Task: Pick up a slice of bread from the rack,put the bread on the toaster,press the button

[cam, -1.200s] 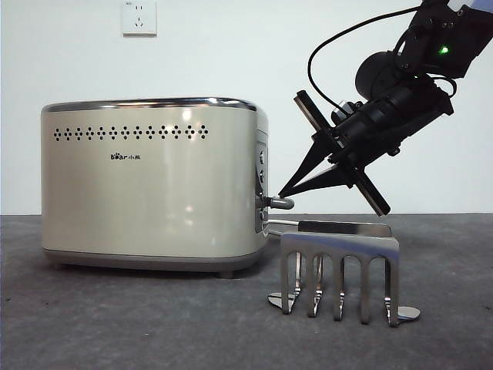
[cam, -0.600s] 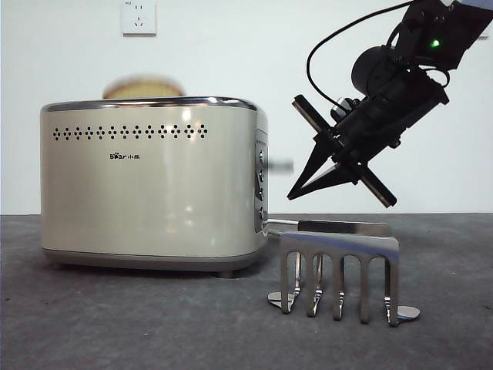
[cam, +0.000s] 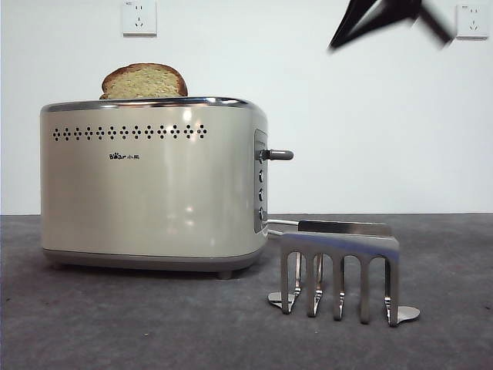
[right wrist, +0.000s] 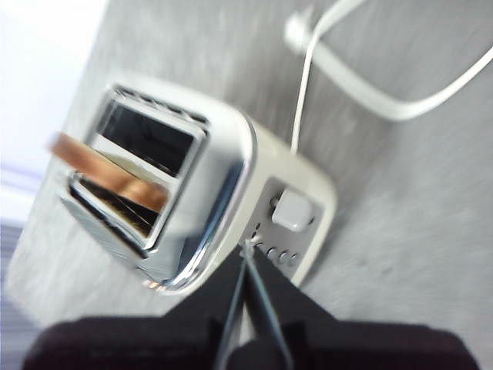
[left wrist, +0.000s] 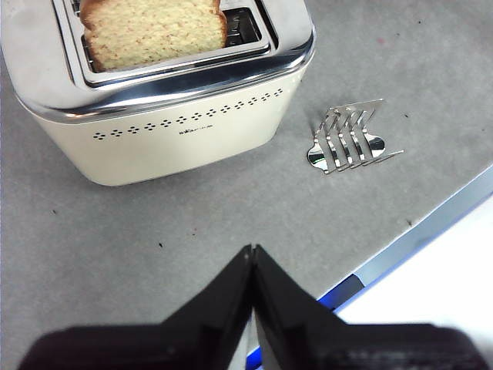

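The slice of bread [cam: 144, 81] stands upright in a slot of the cream toaster [cam: 154, 193], its domed top poking above the chrome rim. The toaster's lever [cam: 279, 155] sits high on the end panel. The silver rack [cam: 339, 248] stands empty to the right of the toaster. My right gripper [cam: 335, 45] is shut and blurred at the top of the front view, up and to the right of the lever [right wrist: 293, 210]. In the right wrist view its tips [right wrist: 248, 247] point at the toaster's [right wrist: 223, 177] end. My left gripper [left wrist: 252, 250] is shut, high above the table, looking down on the bread [left wrist: 154, 31] and the rack [left wrist: 347, 139].
A white power cord [right wrist: 370, 85] trails over the table behind the toaster's lever end. Wall sockets [cam: 139, 17] sit on the back wall. The table's edge with a blue strip [left wrist: 416, 247] runs near my left gripper.
My right gripper left the lever and rose to the top of the view. The lever sprang from low to high, and the bread popped up out of the toaster.
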You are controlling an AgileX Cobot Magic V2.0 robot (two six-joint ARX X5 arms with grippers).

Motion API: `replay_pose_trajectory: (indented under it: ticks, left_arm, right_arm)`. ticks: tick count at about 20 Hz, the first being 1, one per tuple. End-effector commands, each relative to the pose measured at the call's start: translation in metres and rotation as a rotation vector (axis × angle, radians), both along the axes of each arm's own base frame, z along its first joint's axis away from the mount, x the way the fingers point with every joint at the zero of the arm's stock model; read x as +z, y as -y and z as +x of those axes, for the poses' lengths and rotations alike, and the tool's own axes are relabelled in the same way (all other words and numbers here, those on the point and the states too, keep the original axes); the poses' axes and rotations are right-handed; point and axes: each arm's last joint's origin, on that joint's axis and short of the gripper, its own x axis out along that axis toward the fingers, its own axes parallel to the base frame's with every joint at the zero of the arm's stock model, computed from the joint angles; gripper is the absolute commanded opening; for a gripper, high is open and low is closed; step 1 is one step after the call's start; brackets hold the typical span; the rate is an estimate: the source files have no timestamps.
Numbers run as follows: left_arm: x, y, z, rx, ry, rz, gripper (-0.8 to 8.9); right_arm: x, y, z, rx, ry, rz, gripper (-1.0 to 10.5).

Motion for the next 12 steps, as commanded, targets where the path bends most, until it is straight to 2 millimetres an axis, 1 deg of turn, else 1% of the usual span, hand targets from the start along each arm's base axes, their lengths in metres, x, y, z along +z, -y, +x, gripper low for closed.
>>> replay_pose_trajectory:
  ticks: [1,3,5,8,12]
  left_arm:
    - [-0.001,0.000,0.001,0.004,0.020,0.034,-0.06]
    - [-0.002,0.000,0.003,0.032,0.030,0.064,-0.06]
    - [-0.003,0.000,0.006,0.054,0.034,0.090,-0.06]
    - [-0.003,0.001,0.010,0.084,0.053,0.112,-0.06]
    - [-0.002,0.000,0.010,0.112,0.074,0.120,-0.06]
  right_arm:
    - [0.026,0.012,-0.034,-0.008,0.112,-0.036,-0.1]
    - [0.044,0.025,-0.067,-0.040,0.195,-0.078,-0.1]
    - [0.055,0.038,-0.099,-0.100,0.268,-0.149,0.0]
    - [0.062,0.051,-0.127,-0.186,0.317,-0.232,0.0]
    - [0.066,0.064,-0.155,-0.294,0.361,-0.301,0.0]
